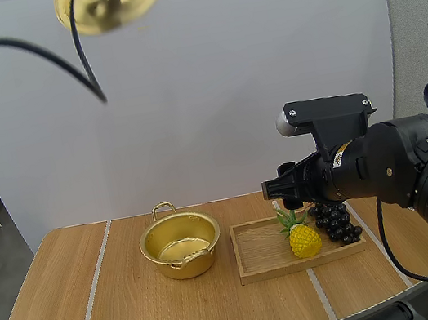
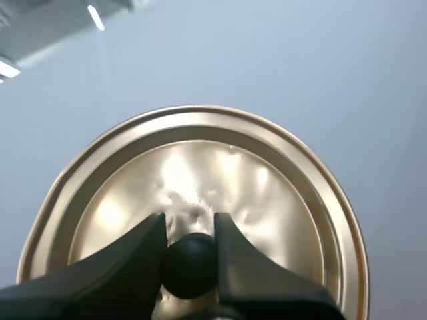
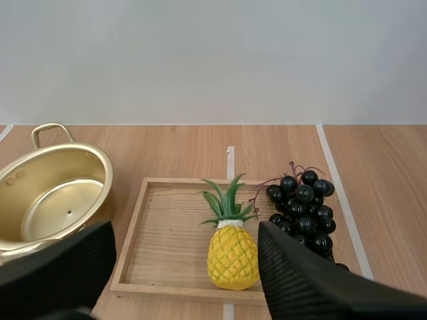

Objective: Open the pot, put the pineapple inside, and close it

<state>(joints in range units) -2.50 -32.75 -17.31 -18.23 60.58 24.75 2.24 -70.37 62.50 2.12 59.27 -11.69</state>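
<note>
In the high view the top edge of the frame cut off the gold lid (image 1: 112,2) at upper centre, and little of the left arm showed. From the left wrist camera, the left gripper (image 2: 190,223) was clamped on the lid's black knob (image 2: 190,267), with the dished gold top behind the fingers. The near rim of the lid was hidden by those fingers.

The right arm filled the right side of the high frame and covered the far end of the grapes (image 1: 337,223). The right gripper (image 3: 183,230) stood wide open, holding nothing, and seemed to hover above the table on the near side of the tray, though its height was hard to judge.

The pineapple (image 3: 231,257) was small and yellow, with a white collar and green leaves. It lay on the wooden tray (image 1: 256,258), right of centre, close beside the dark grapes. The pot (image 1: 181,244) stood uncovered just left of the tray, its gold inside bare and one handle on the far side.

The table (image 1: 73,301) was bare wood to the lower left, and a narrow strip ran in front of the tray.
</note>
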